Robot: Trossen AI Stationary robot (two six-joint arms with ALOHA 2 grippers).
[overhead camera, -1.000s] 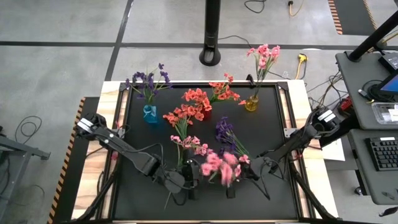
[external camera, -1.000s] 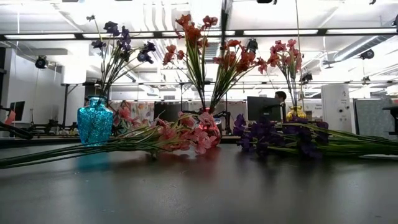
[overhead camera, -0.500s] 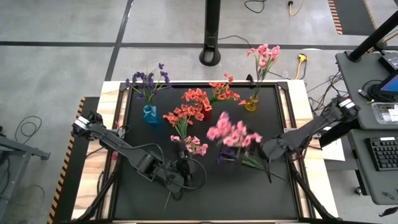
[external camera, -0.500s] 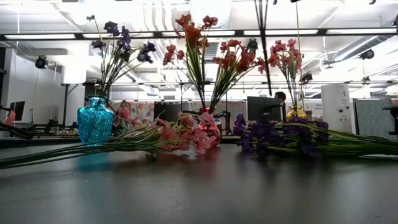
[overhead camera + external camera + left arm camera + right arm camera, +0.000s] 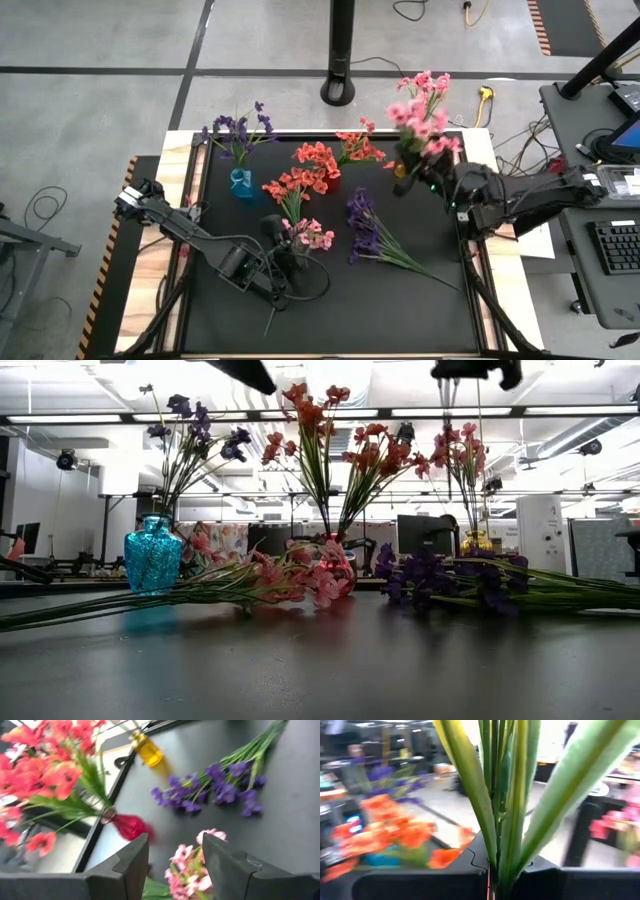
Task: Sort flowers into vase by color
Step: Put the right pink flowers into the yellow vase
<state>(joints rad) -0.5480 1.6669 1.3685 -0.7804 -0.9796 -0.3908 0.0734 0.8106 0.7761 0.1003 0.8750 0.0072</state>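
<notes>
Left gripper (image 5: 283, 252) sits low over the mat near the front-middle, fingers spread apart with nothing between them; in the left wrist view the pink sprig lying flat (image 5: 187, 867) shows past the open jaws.

Far-left corner: blue vase (image 5: 241, 182) holding purple flowers (image 5: 238, 130).

Middle of the far half: red vase (image 5: 127, 826) with coral-red flowers (image 5: 316, 158); more coral-red blossoms (image 5: 288, 187) lie just in front of it (stems run toward the front edge).

Pink sprig on the mat (image 5: 309, 233) is beside the left gripper.

Loose purple sprig (image 5: 365, 222) lies flat mid-mat, stems pointing to the front-right corner.

Far-right corner: yellow vase (image 5: 402, 167) with pink flowers (image 5: 424, 88) standing in it.

Right gripper (image 5: 437, 182) is raised by the right edge just beside the yellow vase, pinched on the green stems (image 5: 502, 820) of a pink sprig (image 5: 418, 122), blossoms held over the vase area.
</notes>
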